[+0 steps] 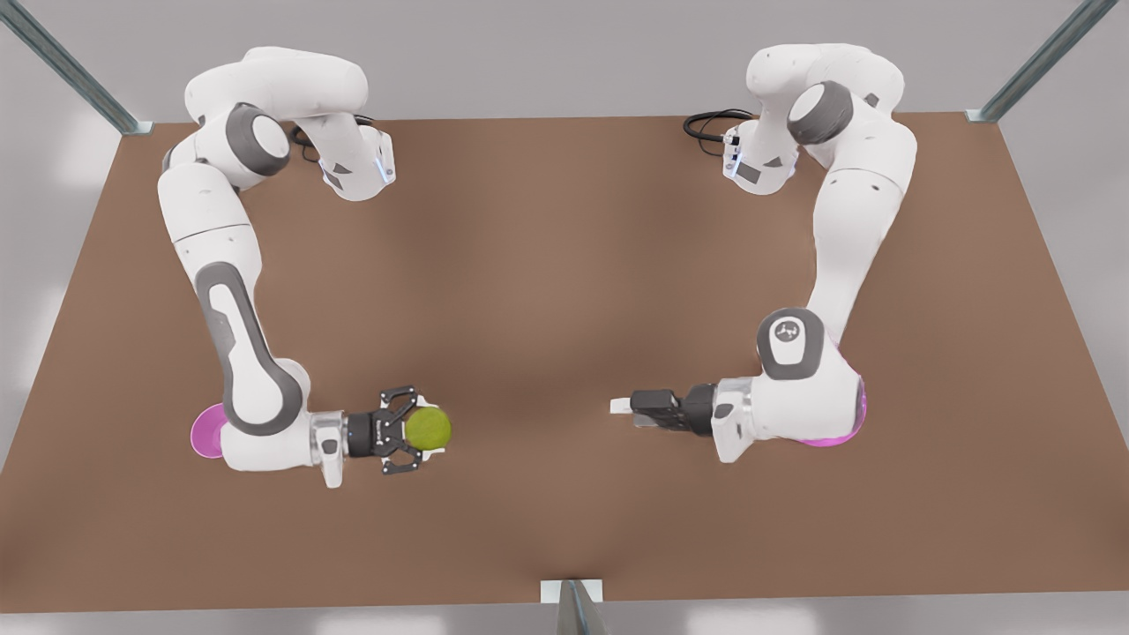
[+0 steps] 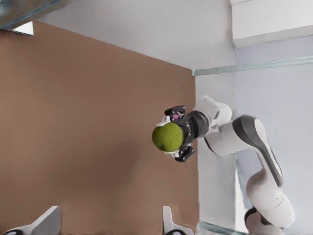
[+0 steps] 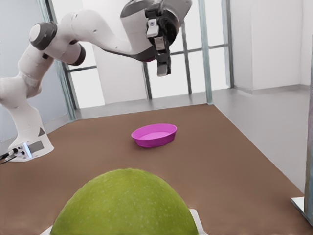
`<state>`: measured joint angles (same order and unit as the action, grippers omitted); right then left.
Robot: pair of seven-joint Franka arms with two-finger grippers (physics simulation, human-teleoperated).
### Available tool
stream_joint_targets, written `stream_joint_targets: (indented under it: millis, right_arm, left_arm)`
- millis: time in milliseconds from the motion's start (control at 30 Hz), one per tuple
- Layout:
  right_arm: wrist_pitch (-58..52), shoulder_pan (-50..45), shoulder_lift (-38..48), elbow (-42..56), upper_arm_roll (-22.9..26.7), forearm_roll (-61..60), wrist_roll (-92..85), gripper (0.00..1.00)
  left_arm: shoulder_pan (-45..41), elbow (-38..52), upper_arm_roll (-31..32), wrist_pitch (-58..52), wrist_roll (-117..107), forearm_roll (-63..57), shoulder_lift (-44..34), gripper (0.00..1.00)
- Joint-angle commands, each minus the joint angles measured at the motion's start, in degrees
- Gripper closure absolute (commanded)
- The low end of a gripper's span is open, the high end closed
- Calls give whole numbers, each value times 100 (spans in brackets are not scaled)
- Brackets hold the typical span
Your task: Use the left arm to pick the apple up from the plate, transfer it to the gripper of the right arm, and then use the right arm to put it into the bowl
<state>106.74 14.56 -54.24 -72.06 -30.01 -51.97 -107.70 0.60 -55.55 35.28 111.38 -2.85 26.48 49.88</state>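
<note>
The one apple (image 1: 429,429), round with no long axis, sits clamped in the right gripper (image 1: 413,429), while the left gripper (image 1: 622,406), fingers spread, faces it well apart.

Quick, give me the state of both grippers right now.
Right gripper: shut on the apple, held above the table on the front view's left.
Left gripper: holds nothing, on the front view's right; open or shut cannot be told.

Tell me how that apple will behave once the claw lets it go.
The apple, shut in the right claw above the table, looks round, so it would probably roll if dropped. Its skin looks smooth, perhaps slippery. It seems firm, showing no dent. The left claw waits apart.
</note>
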Motion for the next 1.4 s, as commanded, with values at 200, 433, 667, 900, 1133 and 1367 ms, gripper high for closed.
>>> stream_joint_targets:
  millis: [200,433,667,900,1133,1367]
  right_arm:
    - [-426,829,652,-361,276,4713,443,38]
    - [-487,1602,986,-221,356,6568,3,37]
    - [743,1699,916,-344,821,6718,12,37]
    - [1596,1892,758,-678,830,6709,21,37]
    - [1675,1866,714,-967,830,6665,74,37]
    - [1719,2033,951,-1468,821,6656,82,37]
  left_arm:
    - [-183,-2413,-2347,-2511,-1008,-3786,-2947,0]
    - [-438,-2198,-2605,-3007,-1138,-2903,-3521,0]
    - [-166,-1081,-2667,-3105,-972,-3097,-2870,0]
    - [-350,-1081,-2588,-3070,-1033,-3079,-2861,0]
    - [-368,-1090,-2552,-3105,-1033,-3035,-2861,0]
    - [-377,-1090,-2552,-3201,-1033,-3052,-2861,0]
